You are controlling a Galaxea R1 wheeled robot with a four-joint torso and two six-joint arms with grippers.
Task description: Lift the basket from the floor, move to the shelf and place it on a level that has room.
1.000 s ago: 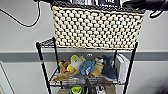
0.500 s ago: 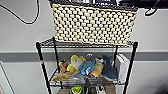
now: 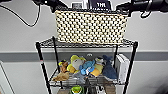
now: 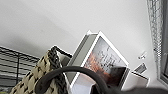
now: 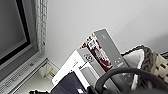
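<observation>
Basket (image 3: pixel 91 26) — between our two arms, its base on the level (image 3: pixel 86 44) or just over it. Finger state: we cannot tell. We judge lowering evenly — both ends together — before letting go.

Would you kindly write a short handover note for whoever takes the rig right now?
Claws: both arms reach to the basket's two ends, left arm and right arm; whether either claw is open or shut cannot be told.
Things: the basket sits at the shelf's top level; boxes stand inside it. Plush toys fill the tier below.
Done: basket lifted and brought to the top level.
Left: confirm it rests fully, release, withdraw.
</observation>
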